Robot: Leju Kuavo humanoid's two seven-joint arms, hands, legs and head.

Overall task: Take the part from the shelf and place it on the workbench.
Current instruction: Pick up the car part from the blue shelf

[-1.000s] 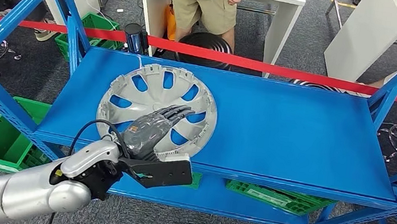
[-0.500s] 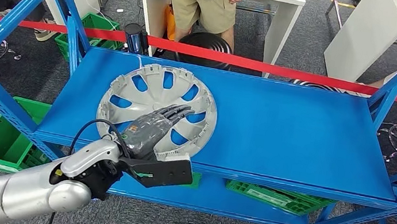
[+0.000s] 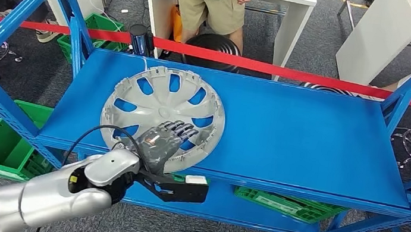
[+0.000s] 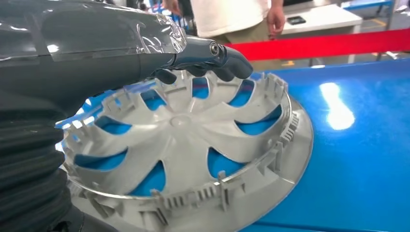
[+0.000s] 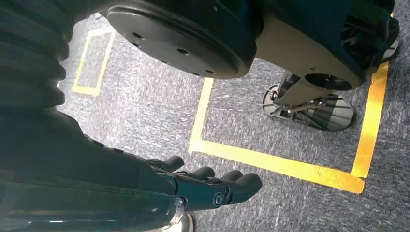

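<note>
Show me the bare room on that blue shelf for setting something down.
The right part of the shelf is bare, bordered by the hubcap on one side, the right upright on the other and the red tape behind. A narrow strip also runs behind the hubcap. The left front is crowded: the hubcap fills it, and the left hand is over its near rim.

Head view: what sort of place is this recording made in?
Probably an indoor workshop or robot test area. A blue steel shelf holds a grey hubcap, green crates sit under it, and a red tape separates it from people at white tables on grey carpet.
</note>
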